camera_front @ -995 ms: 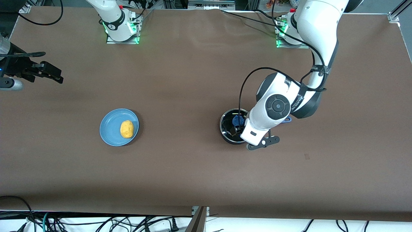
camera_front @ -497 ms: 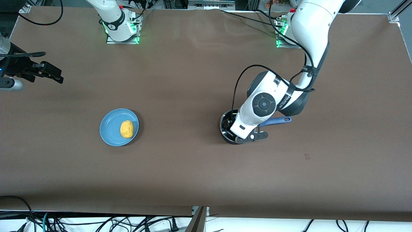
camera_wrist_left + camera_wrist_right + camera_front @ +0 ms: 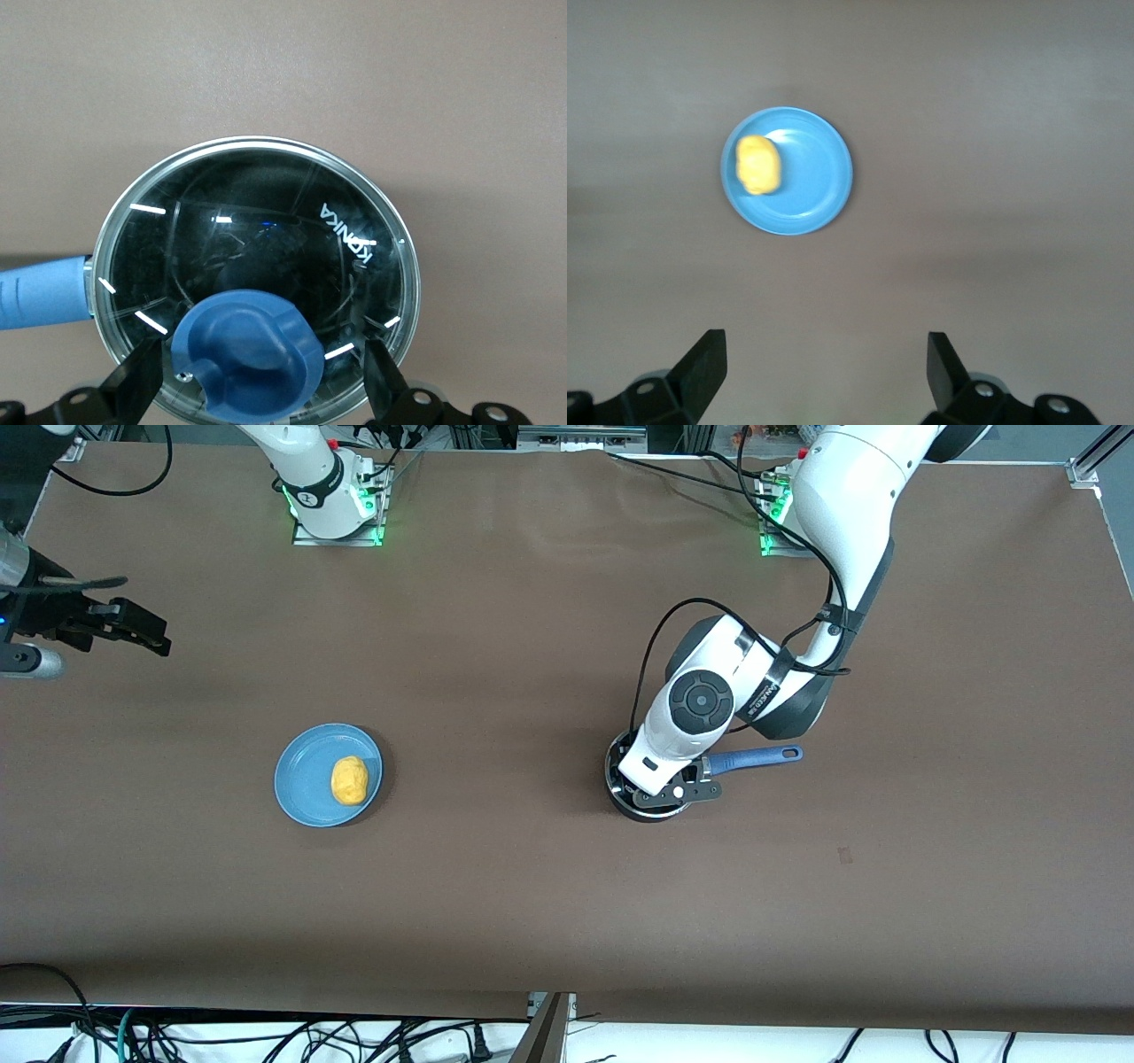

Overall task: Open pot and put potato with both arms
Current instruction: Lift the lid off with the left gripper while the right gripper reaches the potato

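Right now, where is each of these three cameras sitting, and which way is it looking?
Front view: high across the table, facing both arms; shows the pot, plate, potato, left hand and right hand.
Left wrist view: on the left arm, looking down on the lid and its knob; open fingers show.
Right wrist view: on the right arm, looking down at the plate; open fingers show.
Front and right wrist views share plate and potato.
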